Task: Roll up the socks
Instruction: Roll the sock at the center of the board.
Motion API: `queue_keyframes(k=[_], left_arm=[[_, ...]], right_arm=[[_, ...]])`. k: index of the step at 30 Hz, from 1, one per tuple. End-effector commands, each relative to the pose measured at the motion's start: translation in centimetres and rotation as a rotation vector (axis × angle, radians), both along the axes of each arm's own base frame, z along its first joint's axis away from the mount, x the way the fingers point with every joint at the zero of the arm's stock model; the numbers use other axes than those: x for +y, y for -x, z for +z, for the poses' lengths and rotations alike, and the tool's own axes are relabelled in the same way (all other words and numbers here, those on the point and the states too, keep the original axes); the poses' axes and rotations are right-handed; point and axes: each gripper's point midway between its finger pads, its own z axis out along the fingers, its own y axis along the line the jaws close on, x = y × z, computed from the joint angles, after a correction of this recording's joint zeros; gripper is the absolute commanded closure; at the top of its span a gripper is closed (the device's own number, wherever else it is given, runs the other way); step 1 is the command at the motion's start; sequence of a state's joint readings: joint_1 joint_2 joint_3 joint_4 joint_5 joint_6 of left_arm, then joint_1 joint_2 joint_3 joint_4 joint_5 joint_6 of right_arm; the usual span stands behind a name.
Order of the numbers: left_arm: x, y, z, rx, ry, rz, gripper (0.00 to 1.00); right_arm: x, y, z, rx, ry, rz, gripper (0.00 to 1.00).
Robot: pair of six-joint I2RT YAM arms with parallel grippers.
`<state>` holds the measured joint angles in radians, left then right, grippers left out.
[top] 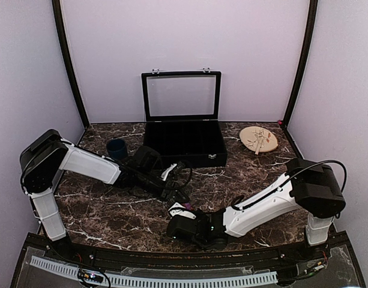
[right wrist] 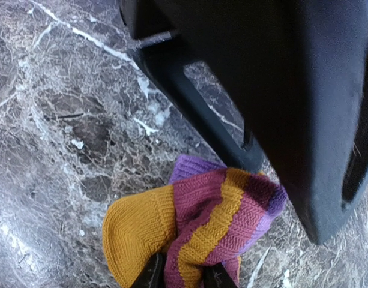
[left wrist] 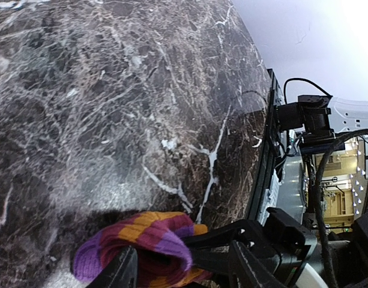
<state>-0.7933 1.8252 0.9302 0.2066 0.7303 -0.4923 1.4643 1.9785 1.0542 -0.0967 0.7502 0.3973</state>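
Your desk (top: pixel 105 210) is dark brown marble with white veins. At its far middle a black case (top: pixel 184 144) stands open with its glass lid upright. Your left arm (top: pixel 87 163) reaches in from the left and your right arm (top: pixel 265 203) from the right, and the two meet at the near middle of the desk. A round wooden plate (top: pixel 259 140) lies at the far right, near the case. A dark blue cup (top: pixel 116 148) stands to the left of the case, apart from it.

The sock (right wrist: pixel 202 222), maroon with purple bands and orange parts, lies on the desk where the arms meet, well in front of the case. It is bunched into a lump, so you cannot read a long axis from it. In the right wrist view its orange end points left and its purple edge points up and right.

Your right fingers (right wrist: pixel 152 277) stand narrow, pinching a maroon and orange fold between them. Your left fingers (left wrist: pixel 120 273) stand wide, with the lump's purple and orange folds between them and spilling past one of them. You cannot tell whether they press on it. In the right wrist view one left finger comes down right at the sock's purple edge.
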Motion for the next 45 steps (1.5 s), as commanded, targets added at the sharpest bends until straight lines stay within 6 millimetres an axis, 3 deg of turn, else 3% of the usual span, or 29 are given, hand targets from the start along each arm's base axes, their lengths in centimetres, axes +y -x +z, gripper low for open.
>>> queue_keyframes(k=[1, 13, 17, 22, 35, 45], left_arm=[[-1.2, 0.7, 1.0, 0.022, 0.037, -0.056, 0.47], [-1.0, 1.1, -1.8, -0.017, -0.099, -0.063, 0.59], [-0.8, 1.5, -2.0, -0.009, -0.102, -0.076, 0.82], [-0.5, 2.3, -2.3, 0.008, -0.092, -0.083, 0.99], [1.4, 3.1, -2.3, -0.066, -0.045, -0.027, 1.00], [2.4, 3.2, -2.8, -0.122, -0.015, 0.033, 1.00]], right_arm=[[-3.1, 3.8, -6.3, 0.192, 0.205, 0.100, 0.74], [-2.8, 3.9, -6.0, 0.179, 0.205, 0.108, 0.73], [-3.1, 4.0, -6.2, 0.180, 0.218, 0.106, 0.73], [-3.1, 3.9, -6.3, 0.180, 0.218, 0.101, 0.73], [-3.5, 3.9, -6.4, 0.180, 0.220, 0.084, 0.73], [-4.3, 3.6, -6.4, 0.197, 0.211, 0.046, 0.58]])
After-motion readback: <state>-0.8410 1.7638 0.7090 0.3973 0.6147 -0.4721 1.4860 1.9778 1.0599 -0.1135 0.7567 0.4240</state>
